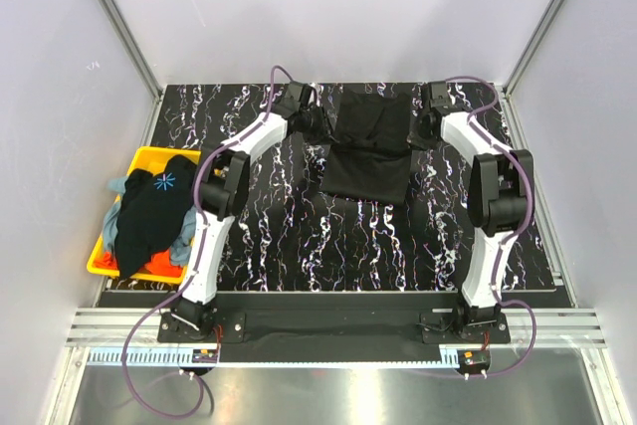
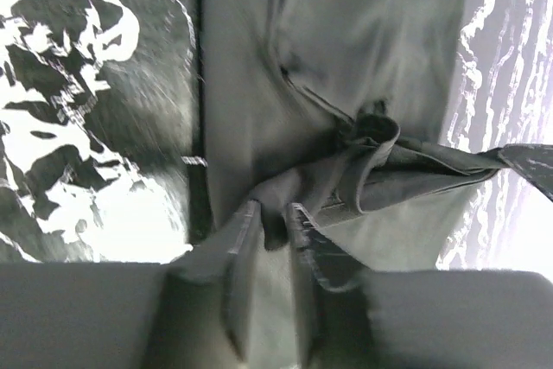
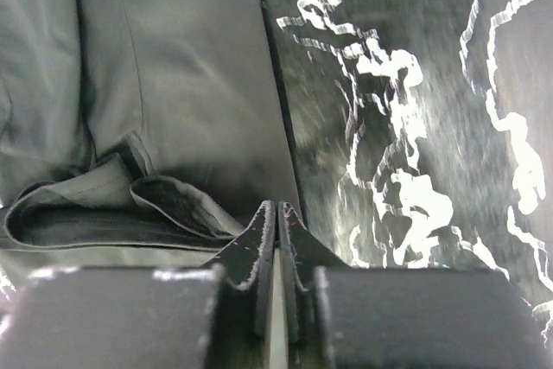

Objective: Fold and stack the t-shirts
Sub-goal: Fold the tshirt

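1. Centrally, toward the far edge of the table (image 1: 378,246): plain black t-shirt (image 1: 370,146), one item. It lies mostly flat on the black, white-veined top and is partly folded, with an upper layer over a wider lower panel. The arms flank it on both sides.
2. Left gripper (image 1: 317,126): at the shirt's left edge, low over the cloth. In the left wrist view the left gripper (image 2: 275,222) has its fingers (image 2: 242,239) parted by a narrow gap. A bunched fold of the plain black t-shirt (image 2: 363,153) lies right at the tips. It is clamped between them.
3. Right gripper (image 1: 423,128): at the shirt's right edge. In the right wrist view the right gripper (image 3: 276,213) has its fingers pressed together, tips down where the hem of the plain black t-shirt (image 3: 173,84) meets bare table. Whether any cloth is pinched cannot be told.
4. Yellow bin (image 1: 147,154): at the table's left edge, well apart from item 1.
5. Contents of the bin, heaped and unfolded:
   - starburst t-shirt (image 1: 154,206), black with a pale-blue print, on top;
   - grey-blue t-shirt (image 1: 111,216), spilling over the left rim;
   - orange-red t-shirt (image 1: 159,266), showing at the near edge beneath the others.
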